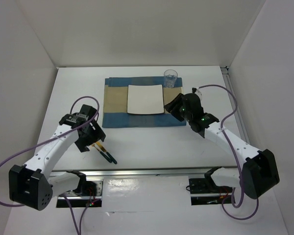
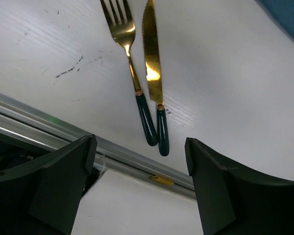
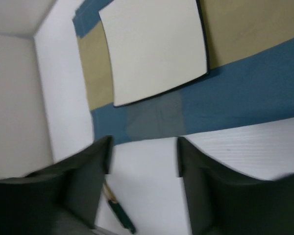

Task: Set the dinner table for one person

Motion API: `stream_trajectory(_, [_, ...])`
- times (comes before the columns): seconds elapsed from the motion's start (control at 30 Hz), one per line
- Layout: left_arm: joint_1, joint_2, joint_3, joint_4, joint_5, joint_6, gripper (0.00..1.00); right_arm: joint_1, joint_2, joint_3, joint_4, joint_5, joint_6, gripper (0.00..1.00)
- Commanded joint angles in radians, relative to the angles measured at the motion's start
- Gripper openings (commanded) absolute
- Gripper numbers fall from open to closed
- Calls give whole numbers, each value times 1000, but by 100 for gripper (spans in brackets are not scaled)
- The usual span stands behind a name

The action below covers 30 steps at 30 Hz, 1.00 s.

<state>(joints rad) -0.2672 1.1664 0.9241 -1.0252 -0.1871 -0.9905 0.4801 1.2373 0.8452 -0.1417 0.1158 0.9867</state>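
Note:
A gold fork (image 2: pixel 129 58) and a gold knife (image 2: pixel 152 63), both with dark green handles, lie side by side on the white dinner table (image 1: pixel 157 142) near its front edge. My left gripper (image 2: pixel 139 147) hangs open above them and touches neither. The pair also shows in the top view as the cutlery (image 1: pixel 106 152), beside the left gripper (image 1: pixel 94 142). My right gripper (image 1: pixel 173 106) is open and empty over the right end of the blue-and-tan placemat (image 1: pixel 115 100). Its dark fingers (image 3: pixel 93 166) frame bare table below the square white plate (image 3: pixel 154 49).
A clear glass (image 1: pixel 170 78) stands at the placemat's back right corner. A metal rail (image 2: pixel 49 127) runs along the table's front edge close to the cutlery handles. White walls enclose the table on three sides.

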Motion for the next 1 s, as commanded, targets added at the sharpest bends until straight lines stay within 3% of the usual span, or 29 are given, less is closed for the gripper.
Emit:
stream_trajectory(0.0, [14,-65,-56,46,14,-106,91,6,-50,22,-108,-7,-158,55])
stream_trajectory(0.1, [23,-89,-135,102,53,-134,91,6,-61,22,-130,-31,-190,46])
stream_trajectory(0.53, [23,-119,-314,267,110,-223,80,6,-61,31,-174,-143,-253,47])
stream_trajectory(0.73, [14,-108,-341,277,89,-252,64,6,-61,31,-183,-143,-263,47])
stream_trajectory(0.97, [5,-108,-373,267,80,-270,60,6,-42,31,-174,-134,-272,47])
